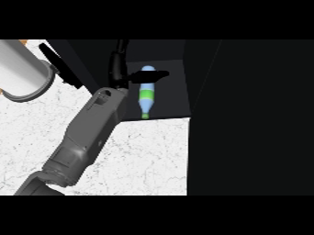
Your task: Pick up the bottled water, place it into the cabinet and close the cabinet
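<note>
While stretched up from the lower left over the marble table (146,156), shows the left hand (117,69) at the mouth of the dark cabinet (176,92). Has fingers (121,50) straight and apart, thumb laid across the bottled water (146,94). Finds that bottle lying inside the cabinet, green cap toward the table. Hides the opening's left edge behind the grey forearm (85,133). Places a white cylinder (17,69) well apart, upper left.

left forearm (92,128) slants up from the lower left; left hand (122,75) has straight fingers, thumb spread rightward
</note>
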You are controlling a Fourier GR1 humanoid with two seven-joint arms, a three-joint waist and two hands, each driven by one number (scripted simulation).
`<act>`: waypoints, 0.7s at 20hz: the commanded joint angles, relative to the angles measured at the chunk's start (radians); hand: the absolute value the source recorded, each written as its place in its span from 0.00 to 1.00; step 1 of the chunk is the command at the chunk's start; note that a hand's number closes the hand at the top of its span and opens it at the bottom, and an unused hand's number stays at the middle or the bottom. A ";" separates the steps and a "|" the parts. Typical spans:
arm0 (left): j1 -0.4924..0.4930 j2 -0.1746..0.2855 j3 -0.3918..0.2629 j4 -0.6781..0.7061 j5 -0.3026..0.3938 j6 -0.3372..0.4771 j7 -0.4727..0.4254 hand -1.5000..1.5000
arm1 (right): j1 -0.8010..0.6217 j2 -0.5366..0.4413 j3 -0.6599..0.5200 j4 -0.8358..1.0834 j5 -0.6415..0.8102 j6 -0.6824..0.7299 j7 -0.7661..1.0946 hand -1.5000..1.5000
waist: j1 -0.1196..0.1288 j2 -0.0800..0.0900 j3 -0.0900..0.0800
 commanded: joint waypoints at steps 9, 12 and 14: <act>0.137 0.051 0.033 -0.074 0.063 -0.282 -0.179 0.00 | 0.044 0.007 0.002 -0.022 0.030 -0.037 -0.011 0.00 | 0.063 -0.014 -0.004; 0.147 0.030 -0.002 -0.159 0.085 -0.266 -0.125 0.00 | 0.040 0.021 0.012 -0.003 0.033 -0.036 -0.035 0.00 | 0.076 -0.021 -0.003; 0.200 0.040 -0.013 -0.214 0.096 -0.278 -0.118 0.00 | 0.092 0.033 0.064 0.007 0.088 -0.040 -0.077 0.00 | 0.073 -0.022 -0.003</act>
